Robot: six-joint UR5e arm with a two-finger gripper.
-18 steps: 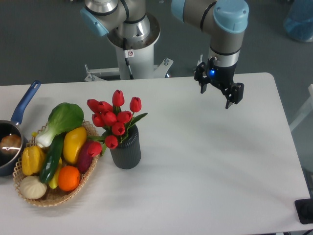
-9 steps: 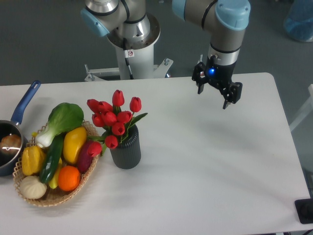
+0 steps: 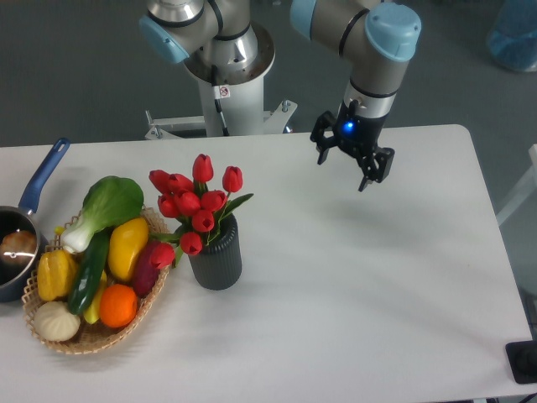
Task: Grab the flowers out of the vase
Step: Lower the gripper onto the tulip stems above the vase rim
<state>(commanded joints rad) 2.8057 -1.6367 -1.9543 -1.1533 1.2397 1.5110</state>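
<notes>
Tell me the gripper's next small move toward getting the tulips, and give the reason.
Probably carry the gripper further across the table toward the flowers, staying above bud height. Its fingers are spread and empty, it hangs well off to the side of the bunch, and the flowers stand untouched in the vase.

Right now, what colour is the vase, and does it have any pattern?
The vase is dark grey, almost black, with fine vertical ribs; the fixed camera, the only view, shows it.
</notes>
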